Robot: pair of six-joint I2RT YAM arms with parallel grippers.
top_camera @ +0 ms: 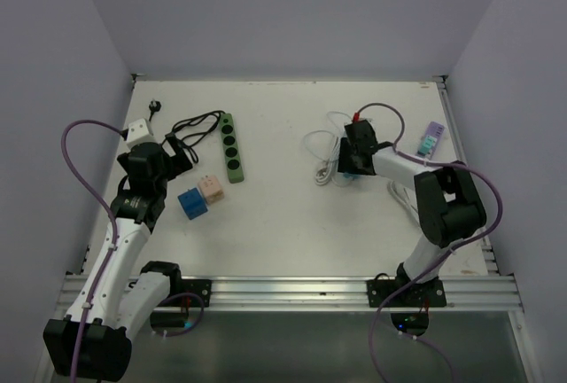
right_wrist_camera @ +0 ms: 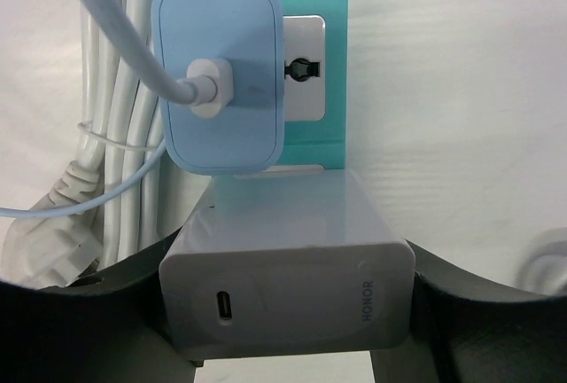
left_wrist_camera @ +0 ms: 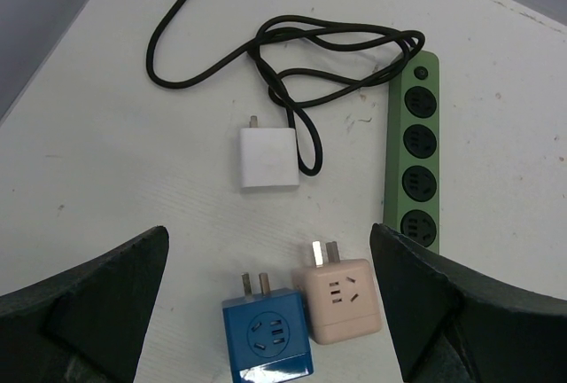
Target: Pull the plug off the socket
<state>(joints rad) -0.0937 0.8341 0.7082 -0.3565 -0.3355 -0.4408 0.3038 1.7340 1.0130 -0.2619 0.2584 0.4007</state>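
Your R gripper [right_wrist_camera: 283,316] is clamped on the white charger [right_wrist_camera: 288,263]. Its matte black fingers [right_wrist_camera: 84,321] press the charger's two flat sides, no gap seen. The charger is a glossy, boxy block w/ rounded edges. The face toward the cam has a small oval port and grey HONOR lettering. It sits on the teal strip [right_wrist_camera: 321,135], at the strip's near end in the wrist view, so the plug is on the socket.

The next slot up the teal strip holds a pale-blue adapter [right_wrist_camera: 221,82], smooth plastic, a rounded rectangle. A round white cable [right_wrist_camera: 115,42] enters its middle. Beside it on the teal strip's face is a white outlet plate w/ a dark hole. Left of the teal strip in that view lies a bundle of white cord [right_wrist_camera: 115,197], looped & tied.

From the top cam the R gripper covers most of the teal strip, which lies toward the right rear of the white table [top_camera: 283,232]. Well right of the teal strip is a purple power strip w/ a teal adapter [top_camera: 428,139] on it.

Well left of the teal strip your L gripper [left_wrist_camera: 275,312] hangs w/ fingers wide apart, holding nothing. Below it sit a blue cube adapter [left_wrist_camera: 266,337] and a peach cube adapter [left_wrist_camera: 344,303], touching, both w/ metal prongs. Also on that side:
- a long green strip [left_wrist_camera: 415,157] w/ four round sockets
- a flat white square plug [left_wrist_camera: 268,159]
- a thin black cord [left_wrist_camera: 292,42] in loose loops
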